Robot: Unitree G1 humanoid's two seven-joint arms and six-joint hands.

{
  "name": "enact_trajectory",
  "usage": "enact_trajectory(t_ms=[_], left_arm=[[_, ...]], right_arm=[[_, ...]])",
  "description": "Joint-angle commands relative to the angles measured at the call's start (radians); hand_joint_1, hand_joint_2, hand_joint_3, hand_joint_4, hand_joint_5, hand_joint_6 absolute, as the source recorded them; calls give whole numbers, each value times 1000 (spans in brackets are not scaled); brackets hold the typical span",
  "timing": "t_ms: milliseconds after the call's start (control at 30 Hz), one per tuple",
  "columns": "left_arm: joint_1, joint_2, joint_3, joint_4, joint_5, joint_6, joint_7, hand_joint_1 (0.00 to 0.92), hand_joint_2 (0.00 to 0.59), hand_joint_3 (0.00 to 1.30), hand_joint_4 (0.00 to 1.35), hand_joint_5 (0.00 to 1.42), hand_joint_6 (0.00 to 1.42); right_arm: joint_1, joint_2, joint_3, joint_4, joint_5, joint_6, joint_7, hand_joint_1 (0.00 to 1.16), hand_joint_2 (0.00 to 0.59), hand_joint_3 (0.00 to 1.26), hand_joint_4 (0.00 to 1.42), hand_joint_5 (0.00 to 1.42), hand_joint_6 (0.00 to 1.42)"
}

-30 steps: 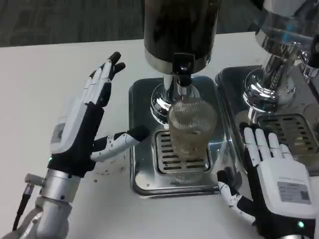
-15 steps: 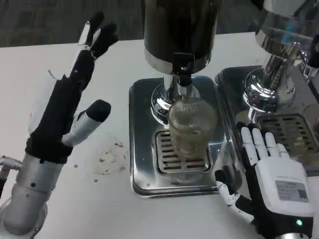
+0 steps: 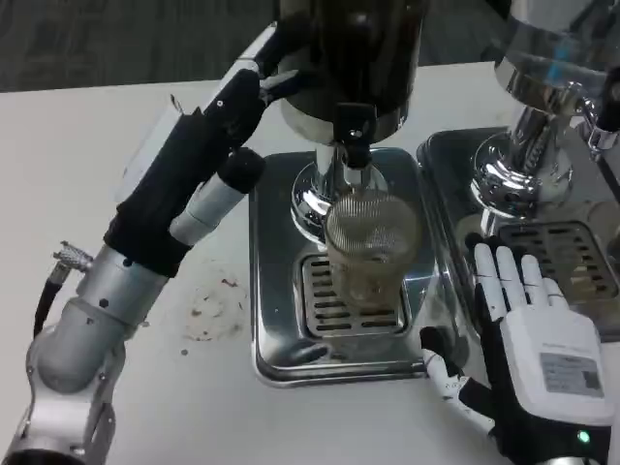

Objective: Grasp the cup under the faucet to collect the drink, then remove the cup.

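Observation:
A clear ribbed cup (image 3: 370,254) stands upright on the drip grate (image 3: 329,312), directly under the black faucet (image 3: 355,143) of the dark dispenser (image 3: 351,58). My left hand (image 3: 208,145) is raised high, its fingertips against the dispenser's left side, holding nothing. My right hand (image 3: 528,339) rests open on the tray to the right of the cup, fingers spread and apart from the cup.
A chrome drip tray (image 3: 276,281) surrounds the grate. A second dispenser (image 3: 547,87) with its own tray (image 3: 562,257) stands at the right. Small reddish stains (image 3: 208,305) mark the white table left of the tray.
My left arm has swung up and to the right, from over the table to the dispenser's left side. The cup and right hand have stayed put.

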Motion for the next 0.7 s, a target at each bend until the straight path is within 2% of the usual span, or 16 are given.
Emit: enact_trajectory(t_ms=[33, 367, 533, 700], left_arm=[[-41, -25, 20, 47, 37, -5, -40, 0, 82, 130, 3, 231, 168], [-87, -49, 18, 122, 175, -65, -27, 0, 90, 174, 64, 285, 212], [-60, -58, 14, 109, 211, -95, -20, 0, 92, 208, 87, 310, 234], [-6, -42, 11, 81, 250, -121, 5, 0, 96, 236, 124, 347, 284]], right_arm=[[16, 10, -1, -1, 5, 7, -21, 305, 408, 0, 0, 0, 96], [34, 22, 0, -31, -2, 11, -29, 305, 408, 0, 0, 0, 96], [35, 22, -4, -26, 2, 9, -26, 305, 408, 0, 0, 0, 96], [25, 19, -4, -16, 10, 3, -16, 305, 408, 0, 0, 0, 96]])
